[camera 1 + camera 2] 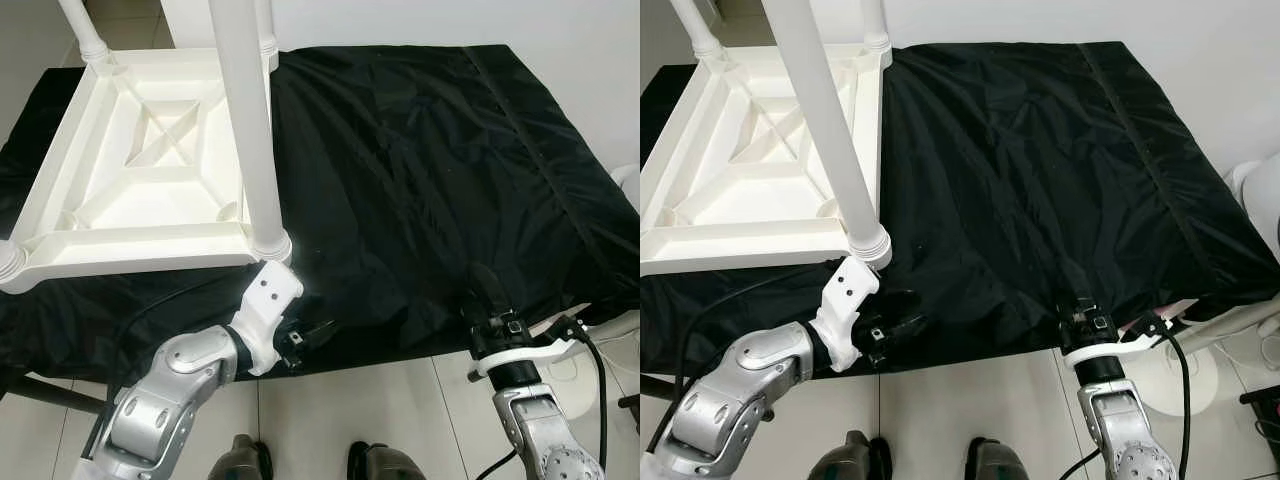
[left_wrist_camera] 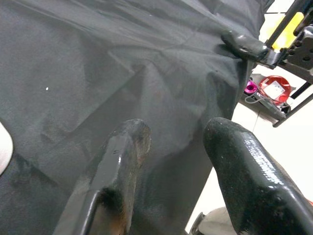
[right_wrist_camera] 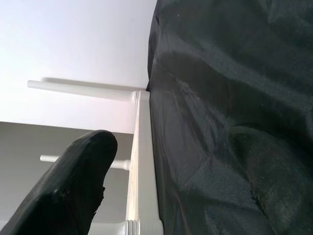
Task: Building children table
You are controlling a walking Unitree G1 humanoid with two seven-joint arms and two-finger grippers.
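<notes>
**Op:** I've got the table [image 1: 150, 170] lying upside down on the black cloth [image 1: 420, 170], off to my left; that way the underside faces up and the legs can go into the corners; the near leg [image 1: 245, 120] stands upright in its socket at the corner closest to me, and I can see more legs at the far corners.

**Obs:** Where's your left gripper [image 1: 312, 335]?

**Op:** Low at the front edge of the cloth, just below that near leg's base; fingers [image 2: 120, 161] spread apart, holding nothing; the wrist view shows only cloth between them; I'd say it's parked close so it can steady or turn that leg.

**Obs:** And the right?

**Op:** Right gripper [image 1: 487, 290] rests on the cloth's front edge, well apart from the table; its two fingers [image 3: 73, 181] stand apart, nothing between them.

**Obs:** How far along?

**Op:** My guess is late; I count legs at three corners; the fourth corner runs off the picture, so I can't tell.
</notes>
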